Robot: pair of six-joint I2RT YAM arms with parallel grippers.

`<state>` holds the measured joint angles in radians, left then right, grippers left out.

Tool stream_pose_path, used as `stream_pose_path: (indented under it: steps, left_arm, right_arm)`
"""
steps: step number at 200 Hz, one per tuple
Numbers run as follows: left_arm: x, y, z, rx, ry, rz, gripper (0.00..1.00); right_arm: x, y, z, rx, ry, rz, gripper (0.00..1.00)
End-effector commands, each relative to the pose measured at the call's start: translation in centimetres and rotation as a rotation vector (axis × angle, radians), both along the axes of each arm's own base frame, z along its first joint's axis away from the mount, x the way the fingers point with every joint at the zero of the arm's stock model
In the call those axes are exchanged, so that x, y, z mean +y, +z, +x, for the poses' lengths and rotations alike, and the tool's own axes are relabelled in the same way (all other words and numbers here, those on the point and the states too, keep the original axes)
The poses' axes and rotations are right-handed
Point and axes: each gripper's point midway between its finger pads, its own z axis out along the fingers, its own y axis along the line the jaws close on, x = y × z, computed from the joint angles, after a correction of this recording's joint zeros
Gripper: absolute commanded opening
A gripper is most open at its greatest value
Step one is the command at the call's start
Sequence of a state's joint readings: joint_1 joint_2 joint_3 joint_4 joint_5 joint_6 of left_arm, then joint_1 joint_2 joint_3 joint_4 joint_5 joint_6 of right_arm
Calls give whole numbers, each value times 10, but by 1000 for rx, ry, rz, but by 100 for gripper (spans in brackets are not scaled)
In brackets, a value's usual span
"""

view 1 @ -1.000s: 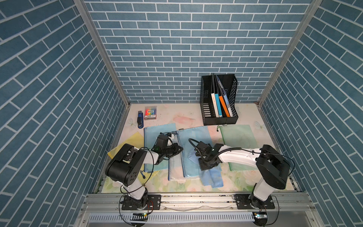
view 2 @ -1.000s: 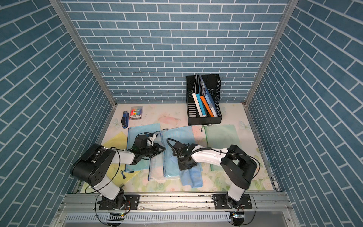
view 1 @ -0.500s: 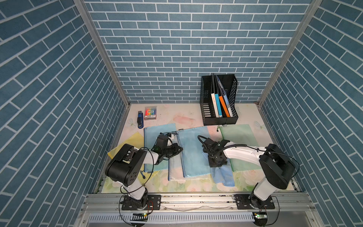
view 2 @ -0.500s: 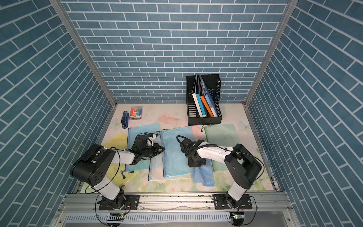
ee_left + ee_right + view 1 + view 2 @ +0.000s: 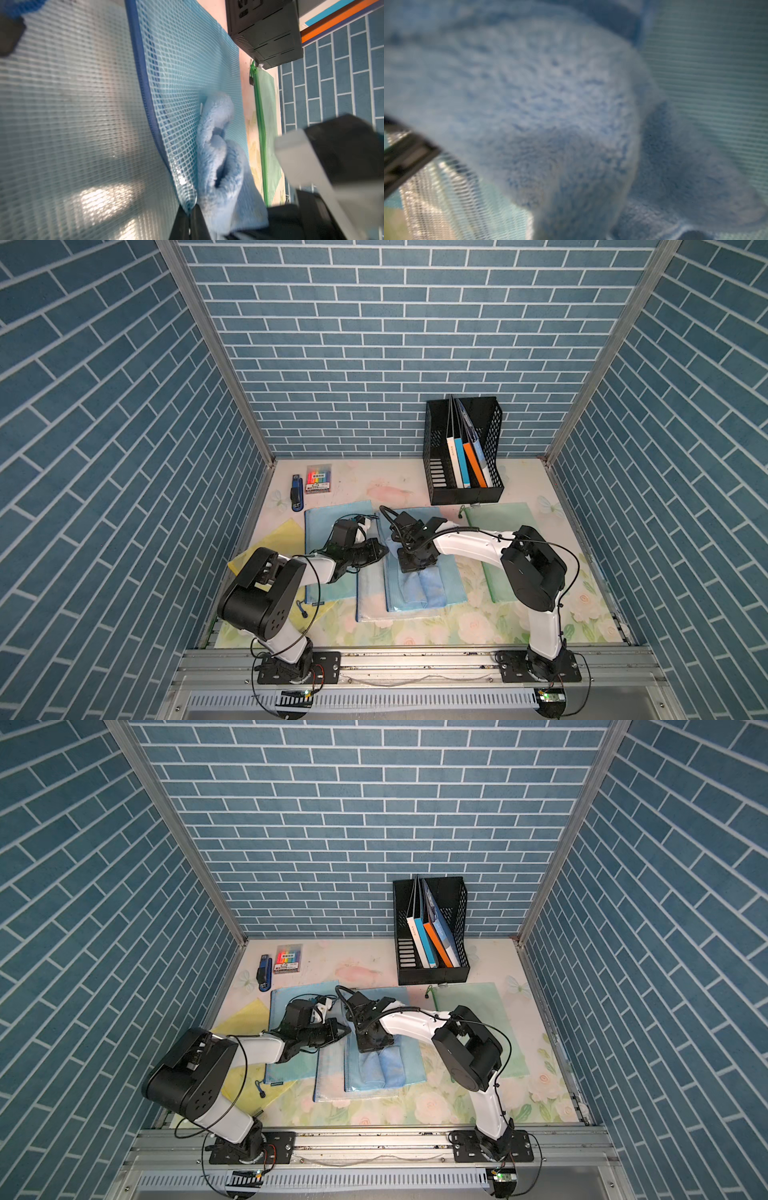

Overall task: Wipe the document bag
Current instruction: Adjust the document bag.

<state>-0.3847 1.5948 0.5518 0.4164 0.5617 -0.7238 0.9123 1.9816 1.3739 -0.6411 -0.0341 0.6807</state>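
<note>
Your blue document bag (image 5: 453,589) lies flat just in front of the black file rack (image 5: 465,493). Your right gripper (image 5: 415,562) is clamped on the blue cloth (image 5: 419,587) atop it, and your left gripper (image 5: 379,551) pinches the bag's edge. The label on the highlighter pack (image 5: 318,479) is too small to read.

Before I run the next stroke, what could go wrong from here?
1. The blue document bag lies on a clear bag; only the left gripper seems to pinch its edge, so it could slide.
2. The cloth is bunched under the right gripper; it may roll rather than wipe flat.
</note>
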Motion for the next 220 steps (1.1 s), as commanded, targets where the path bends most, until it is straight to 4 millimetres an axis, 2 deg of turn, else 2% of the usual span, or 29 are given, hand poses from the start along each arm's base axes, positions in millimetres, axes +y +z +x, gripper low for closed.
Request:
stream_pose_path:
  steps: [1, 21, 50, 78, 103, 130, 162, 181, 200, 220]
  left_arm:
    - [2, 3, -2, -17, -15, 30, 0]
    - [2, 4, -3, -17, -16, 26, 0]
    - [3, 15, -2, -33, -15, 23, 0]
    - [8, 42, -2, -80, -5, 23, 0]
    - [22, 74, -2, -130, 18, 92, 0]
    - [40, 117, -1, -194, 56, 187, 0]
    - [57, 157, -4, -216, 51, 319, 0]
    - [72, 176, -6, -204, 17, 462, 0]
    - [85, 200, -7, -202, 0, 567, 1]
    - [107, 225, -7, -202, 42, 688, 2]
  right_arm:
    - [-58, -8, 4, 25, -71, -105, 0]
    - [-90, -1, 8, 11, -115, -140, 0]
    - [-109, 29, 19, -60, -123, -185, 0]
    - [-126, 59, 28, -128, -153, -206, 0]
    - [-138, 87, 35, -176, -182, -181, 0]
    - [-125, 102, 38, -185, -172, -103, 0]
    - [-101, 90, 39, -129, -148, -39, 0]
    - [-90, 88, 38, -112, -138, 1, 0]
    - [-88, 87, 38, -103, -133, 10, 0]
    - [-85, 86, 36, -95, -128, 19, 0]
